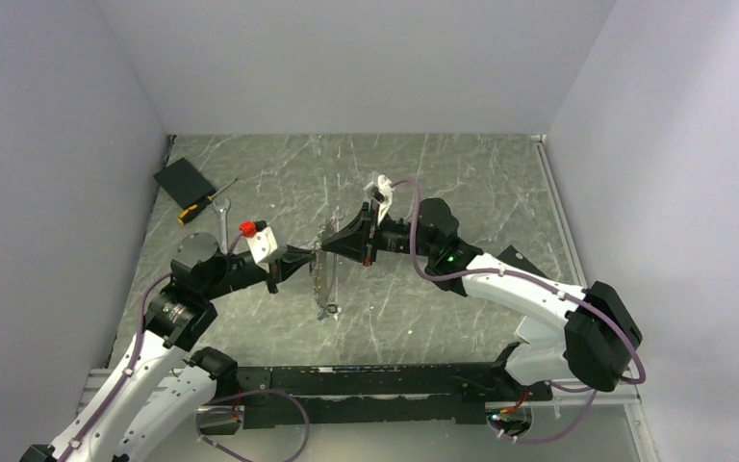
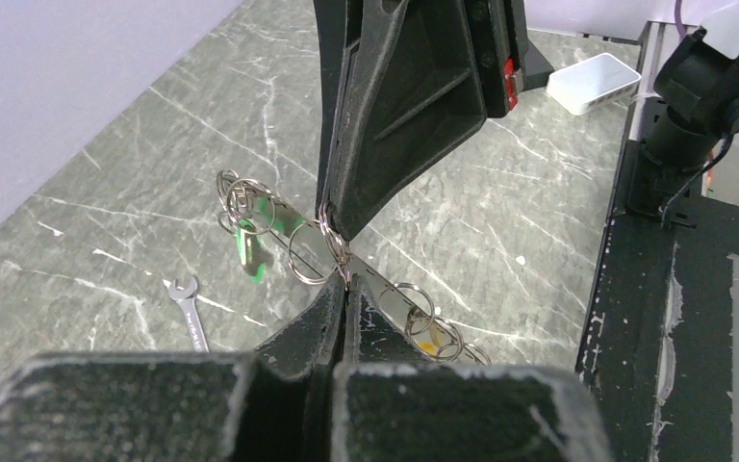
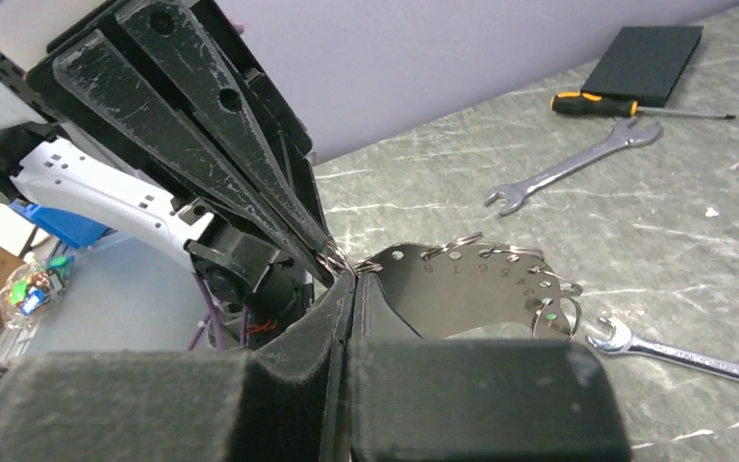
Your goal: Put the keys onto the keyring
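The keyring (image 1: 323,274) is a curved flat silver plate with numbered holes, carrying several thin wire rings. It hangs in the air between both grippers. My left gripper (image 1: 310,260) is shut on one of its rings, seen in the left wrist view (image 2: 346,287). My right gripper (image 1: 333,246) is shut at a ring on the plate's edge, near its middle, tip to tip with the left. A green-headed key (image 2: 250,252) hangs at one end of the plate (image 2: 394,298) and a yellow-headed key (image 2: 427,344) at the other. The plate also shows in the right wrist view (image 3: 462,289). Other keys are hidden.
Two silver spanners lie on the marble table, one (image 3: 573,168) far and one (image 3: 678,356) near the plate. A screwdriver (image 1: 207,202) and a black pad (image 1: 183,181) lie at the back left. A white box (image 2: 592,82) sits beyond the arms.
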Controlling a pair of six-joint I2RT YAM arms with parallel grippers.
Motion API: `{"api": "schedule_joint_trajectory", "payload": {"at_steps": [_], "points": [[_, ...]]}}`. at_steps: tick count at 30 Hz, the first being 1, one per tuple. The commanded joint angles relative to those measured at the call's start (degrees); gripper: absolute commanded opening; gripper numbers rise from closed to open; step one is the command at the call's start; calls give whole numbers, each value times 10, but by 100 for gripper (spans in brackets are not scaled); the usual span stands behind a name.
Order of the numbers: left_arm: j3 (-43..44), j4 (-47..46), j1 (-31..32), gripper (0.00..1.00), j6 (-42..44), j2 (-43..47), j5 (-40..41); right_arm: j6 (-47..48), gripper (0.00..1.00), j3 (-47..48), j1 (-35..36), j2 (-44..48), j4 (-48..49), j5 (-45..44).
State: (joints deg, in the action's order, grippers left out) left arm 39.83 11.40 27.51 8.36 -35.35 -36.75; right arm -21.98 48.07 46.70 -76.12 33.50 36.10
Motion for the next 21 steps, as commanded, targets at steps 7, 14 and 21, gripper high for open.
{"api": "schedule_joint_trajectory", "payload": {"at_steps": [7,14,21], "points": [[-56,-62,2,0,22,49,22,-9,0,92,-5,-10,-95,-34],[-88,-91,2,0,46,57,56,-20,0,145,-5,-40,-196,-22],[-133,-134,3,0,93,72,18,-60,0,172,-5,-71,-221,2]]}}
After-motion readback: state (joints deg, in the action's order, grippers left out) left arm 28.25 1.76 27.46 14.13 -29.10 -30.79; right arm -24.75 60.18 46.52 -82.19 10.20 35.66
